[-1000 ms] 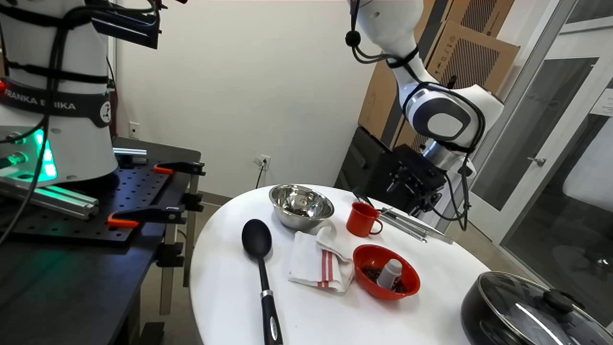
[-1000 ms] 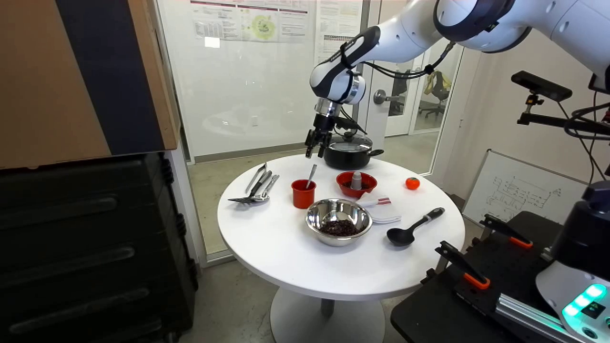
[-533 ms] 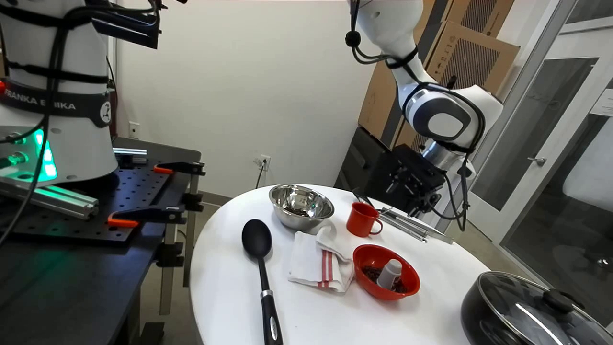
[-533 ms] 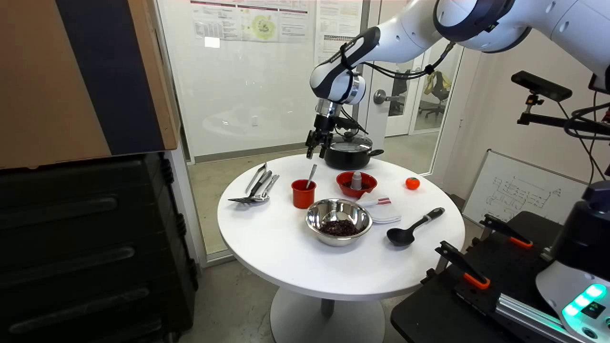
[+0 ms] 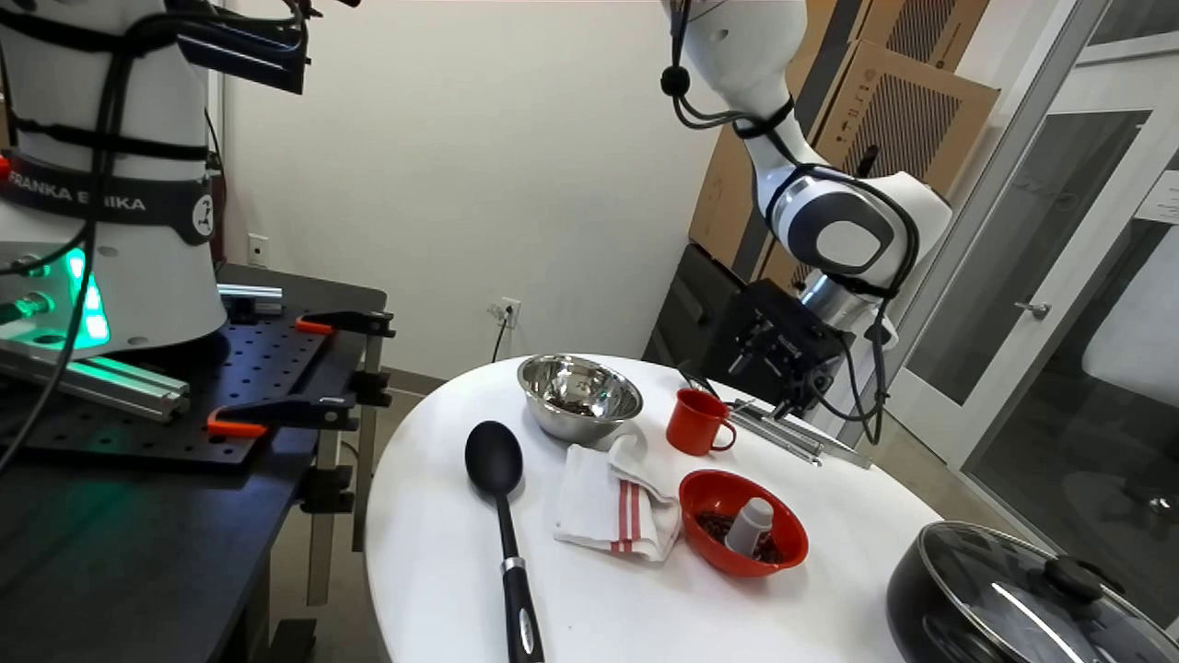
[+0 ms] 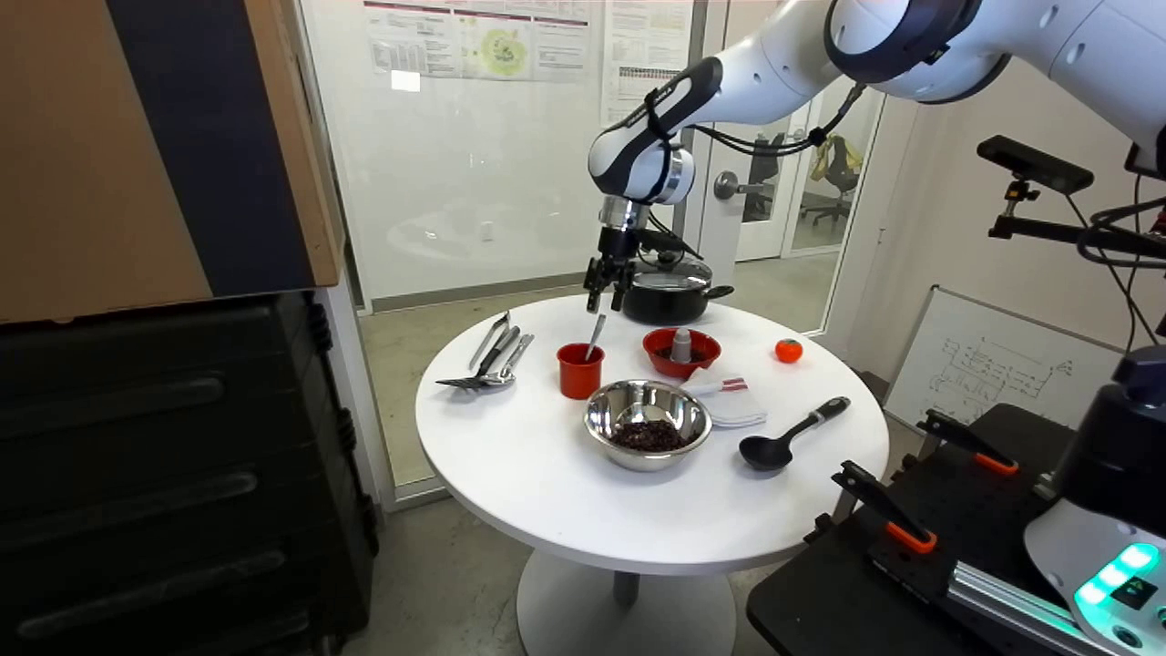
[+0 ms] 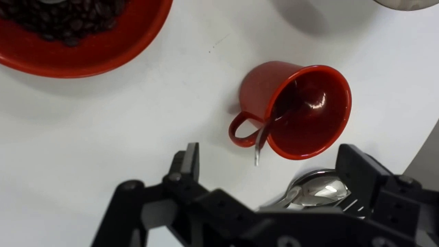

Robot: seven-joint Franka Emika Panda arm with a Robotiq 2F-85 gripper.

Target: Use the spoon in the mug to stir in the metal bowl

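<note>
The red mug (image 6: 579, 375) stands upright on the white table; it also shows in the wrist view (image 7: 260, 85). The thin silver spoon (image 6: 596, 333) leans in it, its handle sticking out over the rim on the mug-handle side (image 7: 258, 148). Its lower end is inside the mug. The spoon is hidden in an exterior view where the mug (image 5: 694, 422) shows. The metal bowl (image 6: 641, 462), with dark beans inside, stands beside the mug. My gripper (image 7: 269, 146) is open and empty, above and apart from the spoon handle's end, which shows between its fingers in the wrist view.
A red bowl (image 6: 659, 361) with beans and a small grey cup stands near the mug. Metal utensils (image 7: 322, 192) lie on the mug's other side. A folded towel (image 5: 594, 497), a large black spoon (image 5: 496, 460), a lidded pot (image 6: 669, 301) and a tomato (image 6: 789, 351) are also there.
Over the last half second my gripper has moved slightly down and closer to the spoon handle and mug. Mug, spoon and bowls have not moved.
</note>
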